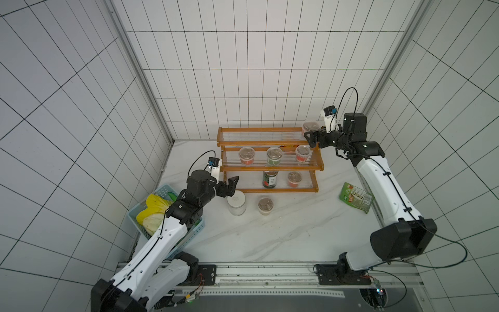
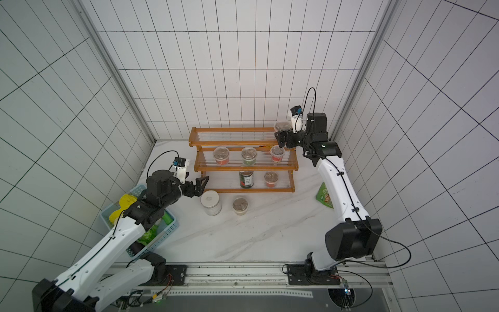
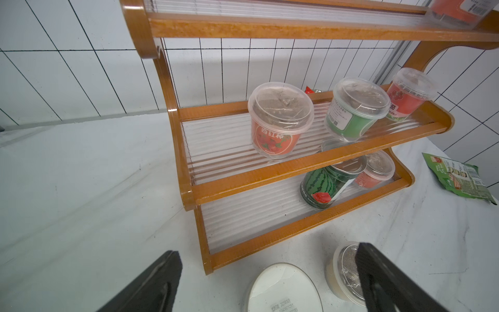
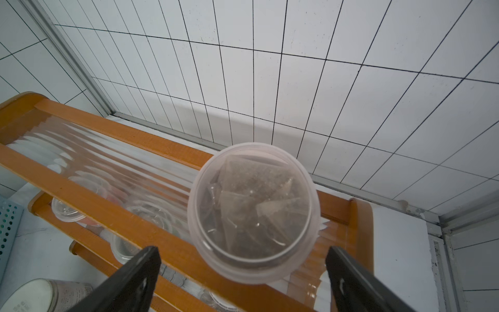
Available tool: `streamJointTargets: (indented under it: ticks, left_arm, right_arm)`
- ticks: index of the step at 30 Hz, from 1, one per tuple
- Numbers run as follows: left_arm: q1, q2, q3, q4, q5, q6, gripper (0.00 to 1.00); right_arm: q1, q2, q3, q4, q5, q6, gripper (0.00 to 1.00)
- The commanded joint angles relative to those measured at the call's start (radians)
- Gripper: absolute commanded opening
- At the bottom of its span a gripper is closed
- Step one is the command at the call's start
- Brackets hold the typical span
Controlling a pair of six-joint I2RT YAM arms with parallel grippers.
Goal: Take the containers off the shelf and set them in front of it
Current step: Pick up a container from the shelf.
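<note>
- The bench [image 1: 297, 229] lies open in front of the shelf [image 1: 270, 168]; only a white-lidded jar [image 1: 236, 202] and a loose cup [image 1: 265, 205] stand there, near its bottom rail.
- A basket [image 1: 164, 190] crowds the left edge; a snack packet [image 1: 356, 197] lies by the right arm.
- The middle tier holds a row of three cups [image 1: 274, 156]; the bottom tier holds a tin can [image 1: 270, 179] and a red cup [image 1: 294, 179].
- The right claw [image 1: 311, 138] gapes wide at the top cup [image 1: 310, 126] on the top tier's right end, with no contact visible.
- The left claw [image 1: 231, 186] is spread wide and empty, above the jar.

Bright even light, warped edges
</note>
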Motion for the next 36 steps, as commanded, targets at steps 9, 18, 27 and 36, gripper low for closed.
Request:
streamJointTargets:
  ticks: [9,18,27,36]
  left_arm:
    - [0.007,0.002,0.016,0.032,0.047,-0.002,0.98]
    - [0.008,0.016,0.022,0.029,0.054,0.005,0.99]
    - [0.009,0.02,0.019,0.022,0.05,0.009,0.99]
    - [0.012,0.04,0.023,0.025,0.055,0.013,0.98]
  right_arm:
    - [-0.011,0.105,0.089,0.047,-0.017,-0.021,0.99]
    - [-0.01,0.157,0.139,0.089,-0.024,-0.021,0.91]
    - [-0.011,0.167,0.141,0.091,-0.038,-0.028,0.8]
    - [-0.008,0.117,0.11,0.09,-0.054,-0.033,0.73]
